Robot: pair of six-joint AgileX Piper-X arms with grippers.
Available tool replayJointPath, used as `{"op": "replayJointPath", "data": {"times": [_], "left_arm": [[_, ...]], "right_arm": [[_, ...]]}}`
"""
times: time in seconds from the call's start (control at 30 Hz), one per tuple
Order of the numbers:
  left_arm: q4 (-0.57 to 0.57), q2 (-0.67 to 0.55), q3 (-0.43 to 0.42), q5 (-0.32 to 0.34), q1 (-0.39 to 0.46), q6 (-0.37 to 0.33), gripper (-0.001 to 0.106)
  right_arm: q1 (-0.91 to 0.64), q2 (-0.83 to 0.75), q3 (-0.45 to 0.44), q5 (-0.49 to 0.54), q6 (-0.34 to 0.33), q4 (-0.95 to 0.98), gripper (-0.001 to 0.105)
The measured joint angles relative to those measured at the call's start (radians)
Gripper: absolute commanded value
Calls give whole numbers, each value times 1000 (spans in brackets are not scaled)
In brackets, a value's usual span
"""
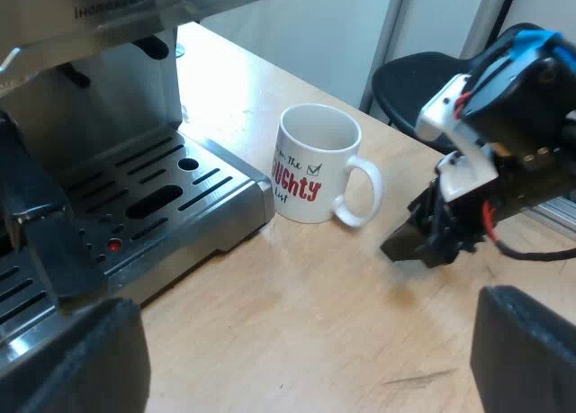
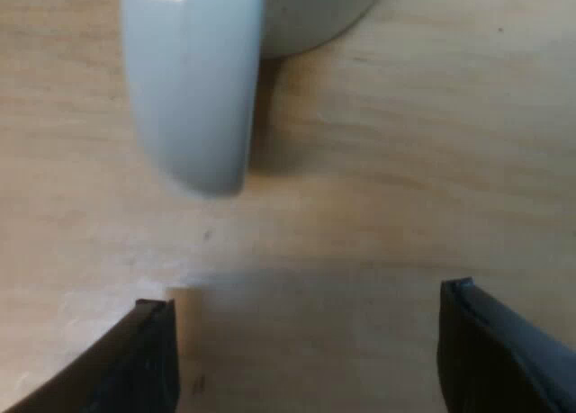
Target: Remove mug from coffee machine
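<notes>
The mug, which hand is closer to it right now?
Right. The right hand sits open just off the handle of the mug, not touching; the left hand hangs farther back, by the drip tray of the espresso machine.

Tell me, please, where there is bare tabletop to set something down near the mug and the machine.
Bare table lies between the front edge of the drip tray, the mug and my open left fingers. Another strip lies between the mug's handle and my open right fingers. It is crowded at the tray's corner, where the mug stands close.
</notes>
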Motion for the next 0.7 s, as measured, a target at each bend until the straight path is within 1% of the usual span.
{"op": "replayJointPath", "data": {"times": [0.17, 0.27, 0.43, 0.57, 0.6, 0.63, 0.7], "left_arm": [[0, 0, 0, 0, 0, 0, 77], [0, 0, 0, 0, 0, 0, 77], [0, 0, 0, 8, 0, 0, 77], [0, 0, 0, 8, 0, 0, 77], [0, 0, 0, 8, 0, 0, 77], [0, 0, 0, 8, 0, -2, 77], [0, 0, 0, 8, 0, -1, 77]], "right_arm": [[0, -115, -25, -9, 0, 113, 63], [0, -186, -66, -9, 0, 219, 63], [0, -268, -160, -13, 0, 420, 63], [0, -311, -241, -13, 0, 510, 63], [0, -314, -248, -13, 0, 516, 63], [0, -324, -283, -13, 0, 543, 63], [0, -329, -303, -13, 0, 558, 63]]}}
